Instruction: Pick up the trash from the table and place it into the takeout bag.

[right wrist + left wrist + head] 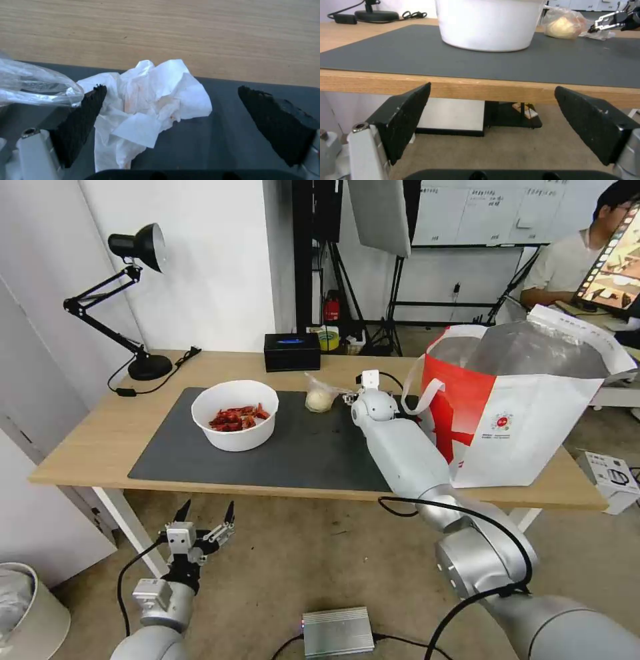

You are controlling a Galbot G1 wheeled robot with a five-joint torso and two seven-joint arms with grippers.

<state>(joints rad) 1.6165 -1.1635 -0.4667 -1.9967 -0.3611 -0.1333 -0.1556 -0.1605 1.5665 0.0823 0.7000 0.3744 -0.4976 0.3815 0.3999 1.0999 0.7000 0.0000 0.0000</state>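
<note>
The right end effector (170, 112) was stretched out over the far part of the dark grey mat (293, 453) on the light-wood surface (100, 437), its two black fingers (80, 125) spread wide apart on either side of a crumpled white tissue (150, 110). The tissue lay on the mat between the fingers, not pinched, and its left side touched or nearly touched one finger. Just to the left of the tissue sat a small clear bag (321, 395) holding a whitish lump, with its loose plastic edge reaching toward that same finger. Further left on the mat stood a white bowl (235, 414) of red shell scraps. The large white-and-red takeout bag (527, 413) stood upright and open at the right end of the surface, silver lining showing, just right of the right arm. The left end effector (205, 519) hung low in front of the near edge of the surface, below its top, fingers wide open and holding nothing.
</note>
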